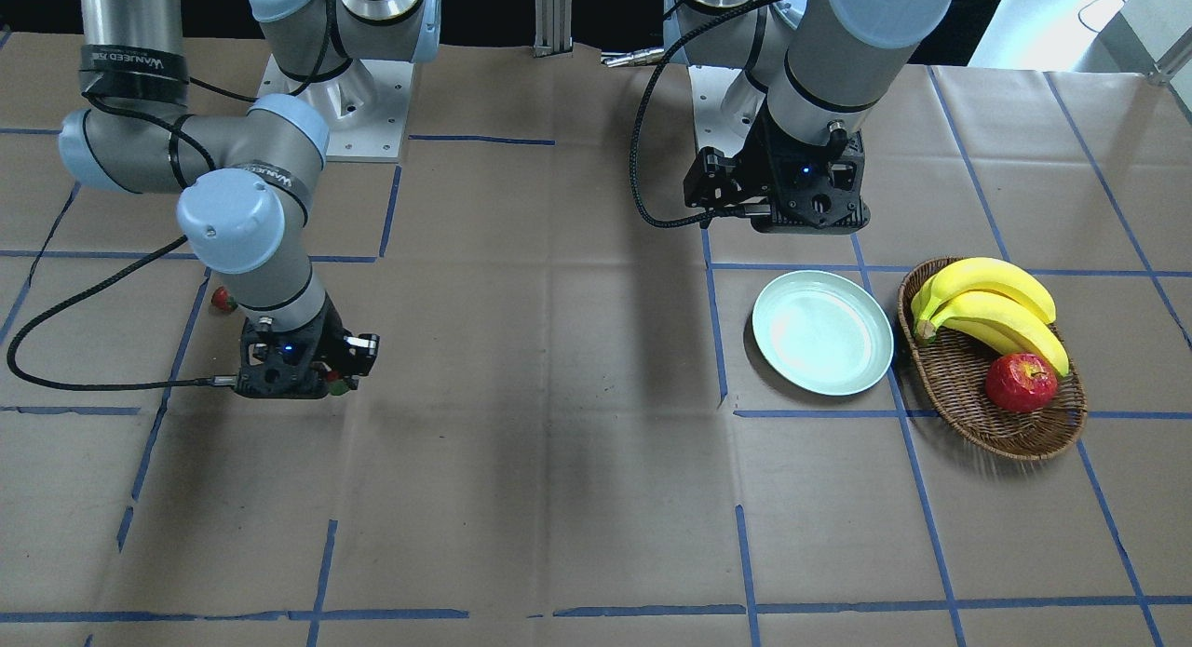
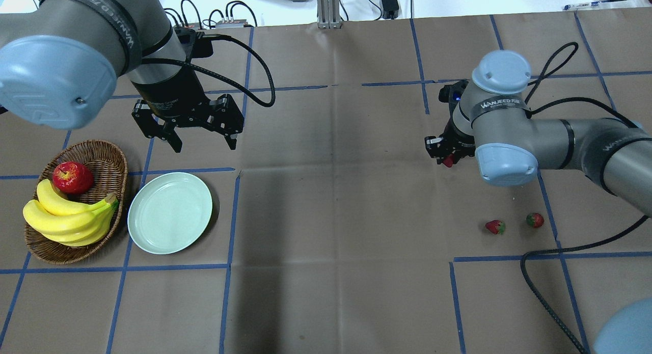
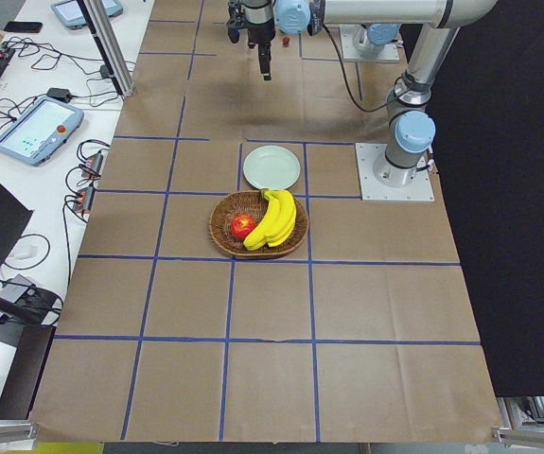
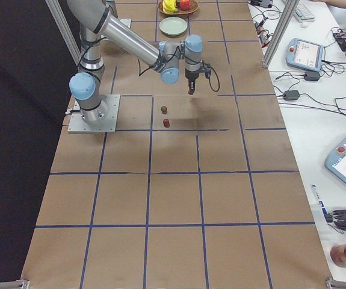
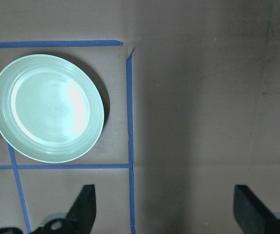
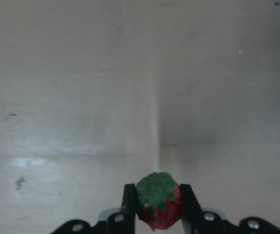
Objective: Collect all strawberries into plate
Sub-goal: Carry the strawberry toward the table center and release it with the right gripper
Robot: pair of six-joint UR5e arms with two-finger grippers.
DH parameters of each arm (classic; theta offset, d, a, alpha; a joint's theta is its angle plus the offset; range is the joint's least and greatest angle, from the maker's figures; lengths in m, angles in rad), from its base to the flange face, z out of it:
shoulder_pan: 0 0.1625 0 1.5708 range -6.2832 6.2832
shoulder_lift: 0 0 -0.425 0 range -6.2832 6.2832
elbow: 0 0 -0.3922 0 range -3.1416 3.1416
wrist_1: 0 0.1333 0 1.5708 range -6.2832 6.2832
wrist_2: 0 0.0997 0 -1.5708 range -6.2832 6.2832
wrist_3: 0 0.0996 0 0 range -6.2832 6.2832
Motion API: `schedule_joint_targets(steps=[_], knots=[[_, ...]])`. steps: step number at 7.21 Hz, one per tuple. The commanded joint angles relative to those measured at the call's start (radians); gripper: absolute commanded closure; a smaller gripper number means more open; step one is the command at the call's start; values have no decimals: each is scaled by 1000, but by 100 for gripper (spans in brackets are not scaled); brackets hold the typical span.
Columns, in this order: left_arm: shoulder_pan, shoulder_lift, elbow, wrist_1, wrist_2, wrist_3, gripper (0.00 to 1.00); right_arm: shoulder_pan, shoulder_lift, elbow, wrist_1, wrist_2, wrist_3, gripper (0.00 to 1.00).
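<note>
My right gripper (image 2: 448, 159) is shut on a strawberry (image 6: 159, 202), which sits red with its green cap up between the fingers (image 6: 129, 200) and is held above the brown paper. It also shows in the front view (image 1: 333, 381). Two more strawberries (image 2: 494, 226) (image 2: 534, 220) lie on the table nearer the robot, apart from the gripper. The pale mint-green plate (image 2: 169, 213) is empty at the table's left side. My left gripper (image 2: 202, 140) is open and empty, hovering just beyond the plate (image 5: 47, 107).
An oval wicker basket (image 2: 109, 155) stands left of the plate, holding a bunch of bananas (image 2: 66, 219) and a red apple (image 2: 73, 177). Blue tape lines grid the brown paper. The right arm's black cable (image 2: 540, 288) loops over the table.
</note>
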Motion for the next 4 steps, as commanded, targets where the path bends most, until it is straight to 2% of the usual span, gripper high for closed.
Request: schedule_joint_targets(steps=[1, 2, 4], knots=[[-1, -1, 0, 0, 0, 0, 0, 219, 47, -126, 67, 2, 237, 93], [-1, -3, 0, 0, 0, 0, 0, 290, 111, -163, 56, 5, 353, 93], [-1, -3, 0, 0, 0, 0, 0, 357, 199, -244, 53, 6, 426, 93]])
